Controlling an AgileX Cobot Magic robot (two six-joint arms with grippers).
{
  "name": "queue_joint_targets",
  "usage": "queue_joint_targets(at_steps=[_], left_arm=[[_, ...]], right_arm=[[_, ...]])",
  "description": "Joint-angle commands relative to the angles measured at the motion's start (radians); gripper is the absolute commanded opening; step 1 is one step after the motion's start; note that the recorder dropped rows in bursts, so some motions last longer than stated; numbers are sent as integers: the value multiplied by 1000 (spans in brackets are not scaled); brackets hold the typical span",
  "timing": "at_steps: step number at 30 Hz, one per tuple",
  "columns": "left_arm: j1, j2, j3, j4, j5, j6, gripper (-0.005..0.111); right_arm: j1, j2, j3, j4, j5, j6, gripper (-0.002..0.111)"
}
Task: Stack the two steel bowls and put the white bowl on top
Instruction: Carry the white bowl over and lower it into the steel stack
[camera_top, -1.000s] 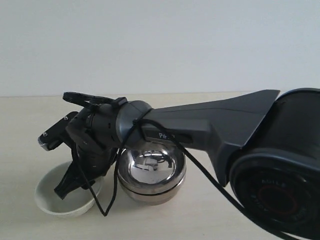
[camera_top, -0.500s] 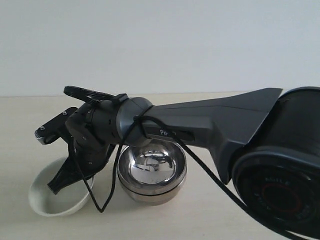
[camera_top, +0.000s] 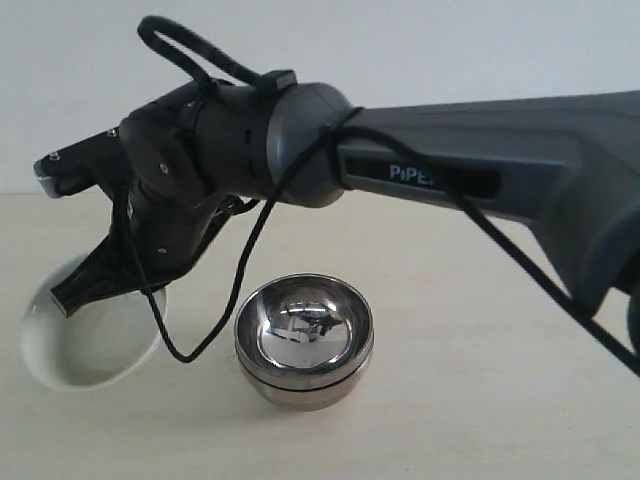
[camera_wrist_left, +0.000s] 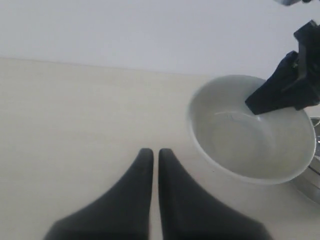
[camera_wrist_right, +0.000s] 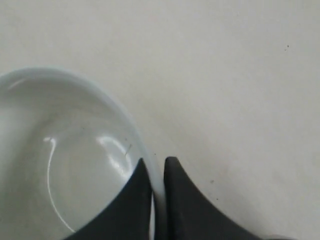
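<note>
The right pincer (camera_wrist_right: 153, 175) is clamped on the rim of the white bowl (camera_top: 85, 345), one finger inside and one outside. The bowl is tipped, toward the left edge of the surface (camera_top: 480, 400). Near it the two steel bowls (camera_top: 303, 340) sit nested, mid-surface. The left pincer (camera_wrist_left: 151, 155) is closed together, empty.

You have the two steel bowls (camera_top: 303, 340) nested one inside the other, upright and mirror-bright, on the bench well short of its far edge. Near them, toward the bench's left edge, the white bowl (camera_top: 85, 345) is glossy, empty and tilted, its rim pinched in the right claw (camera_wrist_right: 156, 161).
</note>
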Motion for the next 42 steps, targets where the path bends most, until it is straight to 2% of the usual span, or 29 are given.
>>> queue_joint_targets(at_steps=[1,7,15,20,28,34,42], left_arm=[[3,-2,3,5,-2,-10,4],[3,-2,3,5,-2,-10,4],[3,-2,3,5,-2,-10,4],[3,-2,3,5,-2,-10,4],[3,-2,3,5,-2,-10,4],[3,-2,3,5,-2,-10,4],[3,-2,3,5,-2,-10,4]], right_arm=[[-11,-75,-3,6,41,12,0],[-76,-137,-3,39,197,46,0],[-168,-160,-2,115,306,39,0],[-212,-160,23,125,295,44,0],[-310,-187,157,256,219,-58,0],[-365,-192,188,298,267,-101,0],[-373,-192,272,315,217,-137,0]])
